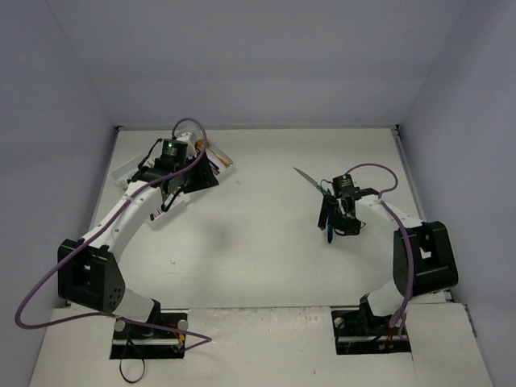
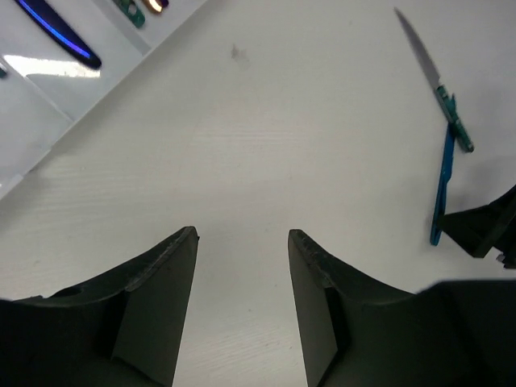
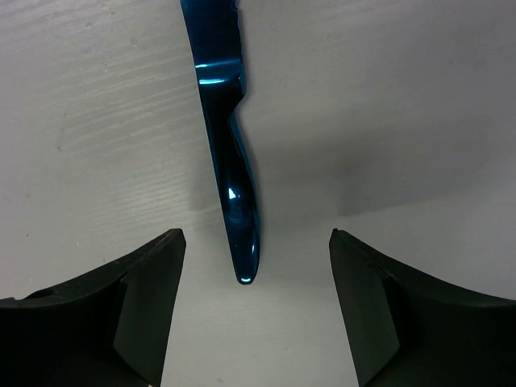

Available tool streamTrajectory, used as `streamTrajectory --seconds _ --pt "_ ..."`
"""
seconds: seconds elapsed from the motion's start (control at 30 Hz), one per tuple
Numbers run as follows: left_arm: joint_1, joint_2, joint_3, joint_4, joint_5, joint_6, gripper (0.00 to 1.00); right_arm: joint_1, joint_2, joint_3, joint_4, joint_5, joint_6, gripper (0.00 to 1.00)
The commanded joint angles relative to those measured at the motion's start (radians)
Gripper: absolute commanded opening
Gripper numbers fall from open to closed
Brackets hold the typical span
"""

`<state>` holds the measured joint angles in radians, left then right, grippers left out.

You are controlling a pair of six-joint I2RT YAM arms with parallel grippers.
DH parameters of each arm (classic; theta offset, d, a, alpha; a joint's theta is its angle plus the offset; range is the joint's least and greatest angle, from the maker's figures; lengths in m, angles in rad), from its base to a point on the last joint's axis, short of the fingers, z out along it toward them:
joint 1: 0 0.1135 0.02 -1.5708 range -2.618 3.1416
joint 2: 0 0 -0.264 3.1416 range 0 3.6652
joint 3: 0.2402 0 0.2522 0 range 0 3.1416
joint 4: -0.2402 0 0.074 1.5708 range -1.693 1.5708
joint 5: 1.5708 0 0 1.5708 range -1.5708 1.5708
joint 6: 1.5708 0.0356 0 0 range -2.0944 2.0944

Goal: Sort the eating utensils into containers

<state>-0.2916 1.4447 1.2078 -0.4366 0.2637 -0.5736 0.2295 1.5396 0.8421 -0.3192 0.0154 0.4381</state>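
Tabletop [image 1: 258, 258], white, faintly grained, bears a blue utensil [image 3: 231, 161] amid pale walls [image 1: 258, 56].

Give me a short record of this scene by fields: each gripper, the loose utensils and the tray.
left gripper: open, nothing between its fingers, over bare table near the tray
right gripper: open, one finger on each side of the blue utensil's handle, with gaps on both sides
blue utensil: lying flat on the table
knife: silver blade, teal handle; lies on the table, handle end at the blue utensil's far end
tray: translucent white; holds a dark blue utensil, a teal piece and a gold piece
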Motion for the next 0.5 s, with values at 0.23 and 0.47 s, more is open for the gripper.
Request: streamTrajectory --seconds 0.23,0.47 --pt "-0.001 -0.073 0.004 -0.033 0.027 0.065 0.47 -0.004 0.148 0.104 0.100 0.003 -0.005 0.55" --pt "-0.001 -0.078 -0.013 -0.033 0.037 0.060 0.46 0.004 0.205 0.105 0.108 0.021 -0.005 0.39"
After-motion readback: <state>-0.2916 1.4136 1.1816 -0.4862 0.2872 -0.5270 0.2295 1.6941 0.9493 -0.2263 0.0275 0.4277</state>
